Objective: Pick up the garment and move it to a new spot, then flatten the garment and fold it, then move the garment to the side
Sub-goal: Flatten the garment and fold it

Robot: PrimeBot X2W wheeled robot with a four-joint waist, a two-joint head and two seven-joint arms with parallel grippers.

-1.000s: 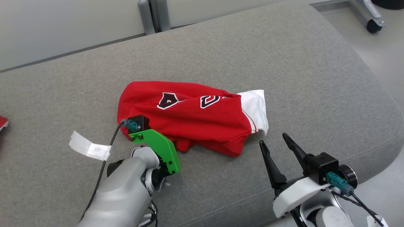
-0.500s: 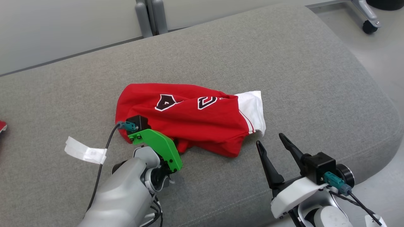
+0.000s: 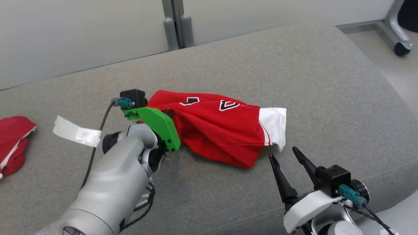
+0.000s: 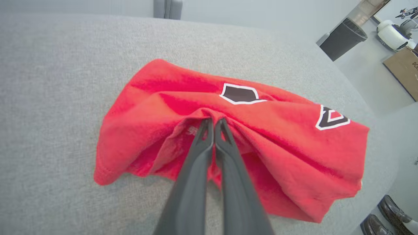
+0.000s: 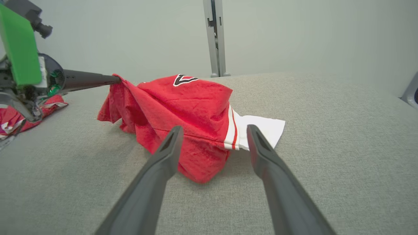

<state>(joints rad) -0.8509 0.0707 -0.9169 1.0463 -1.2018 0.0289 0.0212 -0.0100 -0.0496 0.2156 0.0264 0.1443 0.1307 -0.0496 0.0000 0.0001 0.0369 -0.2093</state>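
The garment (image 3: 225, 130) is a red shirt with black-and-white emblems and a white sleeve end (image 3: 274, 125), bunched on the grey cushion (image 3: 294, 65). My left gripper (image 4: 214, 122) is shut on a fold of the garment (image 4: 277, 147) near its left side, and the cloth rises in a peak to the fingertips. The right wrist view shows that left gripper (image 5: 114, 79) holding the garment (image 5: 183, 107) up at one corner. Its green wrist bracket (image 3: 156, 122) hides the fingers in the head view. My right gripper (image 3: 283, 153) stands open just right of the hem, holding nothing.
A second red cloth (image 3: 13, 143) lies at the cushion's far left. A white tape tag (image 3: 76, 132) hangs on the left arm's cable. Metal posts (image 3: 176, 23) stand behind the cushion, a caster wheel (image 3: 400, 49) at far right. A person's shoes (image 4: 385, 215) show past the edge.
The left gripper has closed on the garment's left part and lifted it, drawing the cloth into a peak. The head camera has shifted. The right gripper stays open in place.
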